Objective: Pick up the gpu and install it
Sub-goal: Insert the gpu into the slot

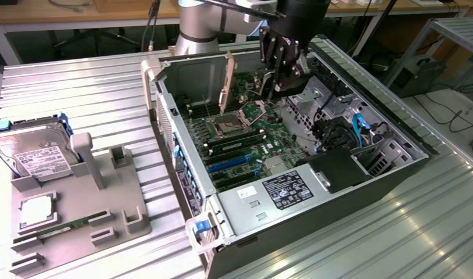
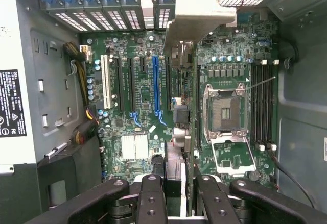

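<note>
- left: hard drive [image 1: 36,152] sits in the grey holder [image 1: 81,224], well apart from the open computer case [image 1: 391,168].
- right: gripper [image 1: 287,78] pinches the gpu [image 2: 181,132] edge-on above the motherboard [image 1: 244,145]; a clean install likely calls for squaring the card to its slot.

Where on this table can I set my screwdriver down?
Bare ribbed table lies to the exterior view's right of the computer case, and behind the gray holder. Inside the case it is crowded: the gripper holds the gpu over the motherboard.
</note>
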Robot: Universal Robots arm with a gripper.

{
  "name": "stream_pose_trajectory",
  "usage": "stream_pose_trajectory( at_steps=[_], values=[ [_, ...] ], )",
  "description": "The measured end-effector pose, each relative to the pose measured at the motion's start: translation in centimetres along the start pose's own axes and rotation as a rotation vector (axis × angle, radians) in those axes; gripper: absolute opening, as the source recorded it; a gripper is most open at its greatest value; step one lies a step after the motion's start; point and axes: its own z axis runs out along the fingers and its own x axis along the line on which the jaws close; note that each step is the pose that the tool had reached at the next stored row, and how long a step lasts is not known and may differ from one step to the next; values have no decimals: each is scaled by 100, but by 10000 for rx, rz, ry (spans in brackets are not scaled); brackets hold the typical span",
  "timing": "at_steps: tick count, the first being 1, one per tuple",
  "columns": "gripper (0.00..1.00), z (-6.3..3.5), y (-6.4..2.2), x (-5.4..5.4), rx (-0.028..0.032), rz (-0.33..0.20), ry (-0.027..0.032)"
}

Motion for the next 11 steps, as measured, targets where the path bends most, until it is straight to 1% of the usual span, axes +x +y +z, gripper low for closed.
stream_pose_trajectory(
  at_steps=[11],
  values=[
    [28, 65, 2, 1, 0, 0, 0]
  ],
)
